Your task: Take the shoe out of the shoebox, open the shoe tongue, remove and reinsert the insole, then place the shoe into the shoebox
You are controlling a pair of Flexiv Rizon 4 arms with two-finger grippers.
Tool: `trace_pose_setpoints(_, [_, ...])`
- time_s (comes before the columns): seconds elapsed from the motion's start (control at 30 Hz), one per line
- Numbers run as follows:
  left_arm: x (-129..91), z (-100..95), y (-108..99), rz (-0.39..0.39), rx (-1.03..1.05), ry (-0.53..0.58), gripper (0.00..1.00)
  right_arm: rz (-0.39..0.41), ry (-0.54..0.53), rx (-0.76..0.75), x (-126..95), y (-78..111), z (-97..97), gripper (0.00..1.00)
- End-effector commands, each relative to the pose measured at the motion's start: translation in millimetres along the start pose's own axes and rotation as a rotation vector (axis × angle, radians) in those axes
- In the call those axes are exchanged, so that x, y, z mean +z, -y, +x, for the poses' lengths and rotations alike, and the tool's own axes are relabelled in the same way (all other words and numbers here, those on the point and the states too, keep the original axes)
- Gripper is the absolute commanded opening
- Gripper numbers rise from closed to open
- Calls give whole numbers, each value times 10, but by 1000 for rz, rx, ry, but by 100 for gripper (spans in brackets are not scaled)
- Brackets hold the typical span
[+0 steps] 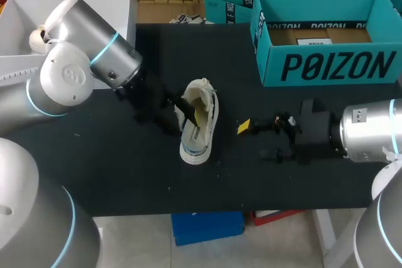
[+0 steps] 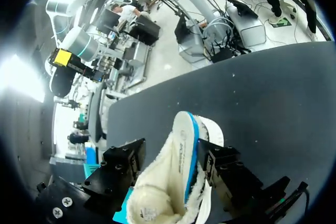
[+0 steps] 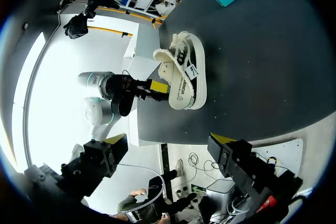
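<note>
Your shoe [image 1: 196, 144] is a low sneaker: cream canvas w/ frayed edges, fluffy fleece lining round the collar, thick white rubber sole. It's on the black matte table [image 1: 125, 174], approx mid-table, well apart from the shoebox [image 1: 326, 70]. The shoebox is teal cardboard, open-topped, w/ a brown card insert inside, and stands at the far right. Your left gripper [image 1: 188, 116] is part open, one finger inside the shoe. In the left wrist view its blocky black fingers [image 2: 123, 166] straddle the shoe's edge, jaws fairly wide. Their yellow tips are hidden there by the shoe; the head view shows only one, at the shoe's opening. Tongue: can't make it out; the white insole shows inside the shoe. Your right gripper [image 1: 254, 140] is near the shoe's right side, not touching it, fingers spread wide w/ nothing btwn them. In the right wrist view the shoebox is cut off, only a corner showing.
</note>
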State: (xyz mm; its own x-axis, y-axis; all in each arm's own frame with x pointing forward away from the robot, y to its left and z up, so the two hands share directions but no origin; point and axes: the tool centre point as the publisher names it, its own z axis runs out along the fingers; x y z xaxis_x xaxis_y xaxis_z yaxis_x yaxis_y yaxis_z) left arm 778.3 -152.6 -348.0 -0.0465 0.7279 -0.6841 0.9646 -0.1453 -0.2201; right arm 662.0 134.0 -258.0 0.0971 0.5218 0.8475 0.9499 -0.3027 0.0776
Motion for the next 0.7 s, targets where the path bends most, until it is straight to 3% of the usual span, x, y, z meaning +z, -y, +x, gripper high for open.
trace_pose_setpoints(0.03, [62,48,76,8,-4,-12,54,0,-1,0,-1,-2,0,100])
trace_pose_setpoints(0.23, [144,101,104,29,-11,-29,43,0,-1,0,-1,-2,0,100])
trace_pose_setpoints(0.27, [148,105,99,30,-12,-31,37,0,-1,0,-1,-2,0,100])
trace_pose_setpoints(0.33, [149,104,94,33,-12,-39,5,0,-1,0,-1,-2,0,100])
trace_pose_setpoints(0.37, [151,104,90,37,-11,-43,0,0,-1,0,-1,-2,0,100])
trace_pose_setpoints(0.7, [173,93,29,53,-12,-70,0,0,-1,0,-1,-2,0,100])
